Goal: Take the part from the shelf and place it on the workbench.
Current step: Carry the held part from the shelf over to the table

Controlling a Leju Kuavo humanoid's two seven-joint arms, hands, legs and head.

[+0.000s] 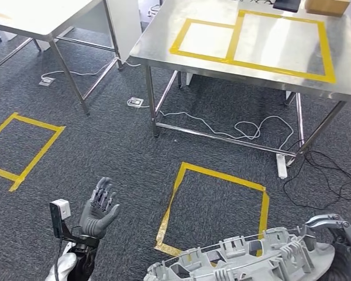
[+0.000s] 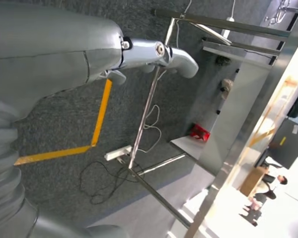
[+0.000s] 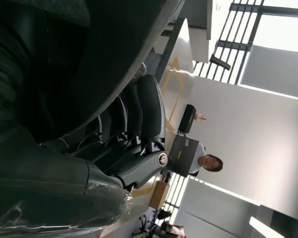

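Observation:
A long grey plastic part [image 1: 240, 257] with ribs and clips lies across the bottom of the head view, and my right hand [image 1: 341, 240] grips its right end. In the right wrist view dark fingers [image 3: 140, 114] curl around the part's shadowed edge [image 3: 113, 44]. My left hand [image 1: 99, 208] is raised at the lower left with its fingers spread and nothing in it; the left wrist view shows the same hand [image 2: 65, 54] with one finger stretched out. The steel workbench [image 1: 165, 44] stands ahead across the carpet, marked with two yellow tape rectangles [image 1: 232, 36].
A yellow tape square [image 1: 217, 175] marks the floor between me and the workbench, another [image 1: 28, 152] lies at the left. Cables and a power strip [image 1: 281, 165] run under the bench. A second table [image 1: 41, 17] stands back left. A cardboard box [image 1: 326, 6] sits on the bench's far edge.

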